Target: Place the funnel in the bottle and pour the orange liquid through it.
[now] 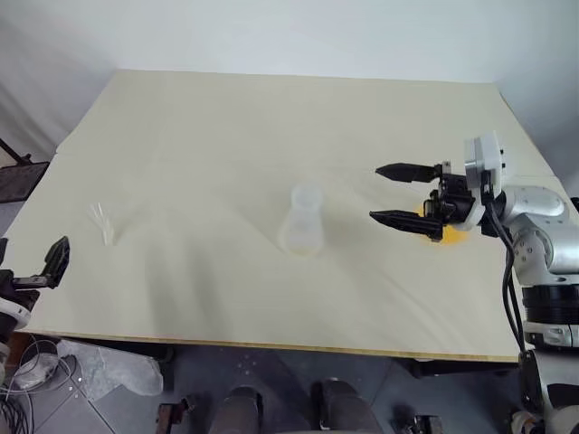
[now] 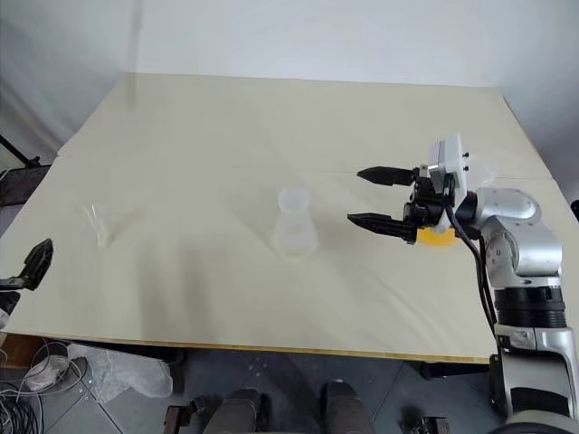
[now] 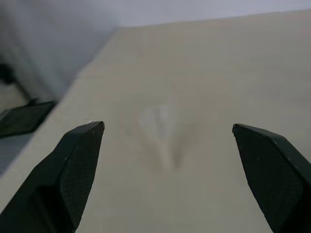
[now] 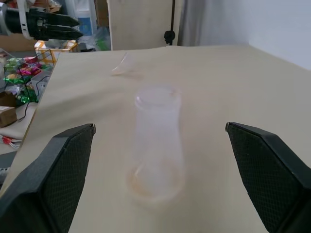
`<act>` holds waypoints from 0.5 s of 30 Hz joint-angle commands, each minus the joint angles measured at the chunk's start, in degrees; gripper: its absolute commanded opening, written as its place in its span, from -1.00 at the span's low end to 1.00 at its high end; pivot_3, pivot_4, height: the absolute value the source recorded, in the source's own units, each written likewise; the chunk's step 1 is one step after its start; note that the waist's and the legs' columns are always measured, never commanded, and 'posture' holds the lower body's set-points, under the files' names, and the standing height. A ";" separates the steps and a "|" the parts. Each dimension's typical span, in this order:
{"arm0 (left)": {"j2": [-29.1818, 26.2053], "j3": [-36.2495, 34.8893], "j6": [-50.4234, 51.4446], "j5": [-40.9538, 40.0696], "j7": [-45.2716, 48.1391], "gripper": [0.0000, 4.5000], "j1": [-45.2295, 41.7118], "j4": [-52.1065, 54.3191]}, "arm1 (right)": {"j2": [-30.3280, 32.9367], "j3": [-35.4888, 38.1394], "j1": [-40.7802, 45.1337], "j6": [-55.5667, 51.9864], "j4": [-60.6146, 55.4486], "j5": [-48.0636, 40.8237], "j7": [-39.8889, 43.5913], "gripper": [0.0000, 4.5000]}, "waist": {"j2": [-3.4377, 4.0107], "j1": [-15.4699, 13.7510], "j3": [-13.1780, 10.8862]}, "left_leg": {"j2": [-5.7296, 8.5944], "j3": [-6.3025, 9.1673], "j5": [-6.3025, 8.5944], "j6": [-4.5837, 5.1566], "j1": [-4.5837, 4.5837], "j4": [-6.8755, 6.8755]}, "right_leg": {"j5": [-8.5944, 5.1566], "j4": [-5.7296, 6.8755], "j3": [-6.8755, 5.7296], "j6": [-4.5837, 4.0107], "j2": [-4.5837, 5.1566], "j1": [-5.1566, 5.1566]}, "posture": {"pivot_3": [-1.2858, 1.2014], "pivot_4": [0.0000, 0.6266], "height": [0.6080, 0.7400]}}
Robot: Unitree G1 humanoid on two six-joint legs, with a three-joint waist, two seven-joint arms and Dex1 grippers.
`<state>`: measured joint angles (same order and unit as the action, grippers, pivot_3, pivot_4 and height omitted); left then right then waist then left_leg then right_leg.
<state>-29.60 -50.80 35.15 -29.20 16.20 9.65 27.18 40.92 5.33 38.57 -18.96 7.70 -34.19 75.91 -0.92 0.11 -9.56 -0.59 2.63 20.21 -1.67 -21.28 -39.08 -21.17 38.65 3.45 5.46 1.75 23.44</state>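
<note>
The table (image 1: 271, 145) is covered with a pale cream cloth. The bottle (image 1: 302, 220) stands upright near the middle of it (clear and a bit frosted, with a wide round bottom). Nothing sits in its neck.

The funnel (image 1: 103, 221) lies on its side on the cloth, far off to the left of the bottle and near the left edge of the table. It is very hard to see.

The right gripper (image 1: 391, 193) floats just to the right of the bottle. It points sideways at the bottle, its two black fingers are spread wide, and it holds nothing. The orange liquid (image 1: 440, 231) shows as a small orange patch right behind this gripper, partly hidden by it.

The left gripper (image 3: 167, 131) is at the left edge of the table, near the funnel. Its fingers are spread wide too, and it holds nothing.
</note>
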 commanded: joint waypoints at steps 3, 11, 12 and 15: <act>-5.87 0.60 17.81 -3.18 -9.22 1.00 -7.93 -0.07 | -0.59 -0.26 6.02 0.39 0.84 -0.15 1.82 1.00 | -0.04 0.00 0.01 | 0.00 0.00 -0.02 -0.15 -0.01 0.00 | 0.00 -0.08 -0.03 0.00 0.02 -0.01 | 0.03 -0.52 1.00; -9.66 1.91 30.52 -3.82 -13.78 1.00 -18.61 -1.03 | -1.38 -0.39 9.55 -1.02 0.27 -0.74 2.78 1.00 | -0.03 0.79 -0.01 | 0.01 -0.03 0.00 -0.25 -0.04 0.04 | 0.00 -0.02 -0.09 0.00 0.04 0.06 | 0.03 -0.52 1.00; -9.74 1.89 31.01 -3.60 -14.09 1.00 -19.34 -1.15 | -1.44 -0.40 9.59 -1.02 0.31 -0.68 2.84 1.00 | -0.03 0.86 -0.01 | 0.01 -0.03 0.00 -0.26 -0.05 0.06 | 0.00 -0.02 -0.10 0.00 0.04 0.07 | 0.03 -0.52 1.00; -11.54 1.85 31.67 -2.78 -13.62 1.00 -21.17 -2.87 | -1.83 -0.62 9.51 -1.04 0.30 -0.45 2.87 1.00 | -0.04 1.17 -0.01 | 0.00 -0.02 -0.02 -0.29 -0.06 0.05 | 0.00 -0.04 -0.14 0.00 0.04 0.12 | 0.03 -0.52 1.00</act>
<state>-39.46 -48.09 67.06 -32.84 2.59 -10.94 23.81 39.07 4.17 46.81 -20.12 9.18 -33.97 78.20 -0.96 1.28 -9.57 -0.59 2.62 20.18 -1.98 -21.34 -39.03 -21.17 38.61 3.31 5.46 1.79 23.55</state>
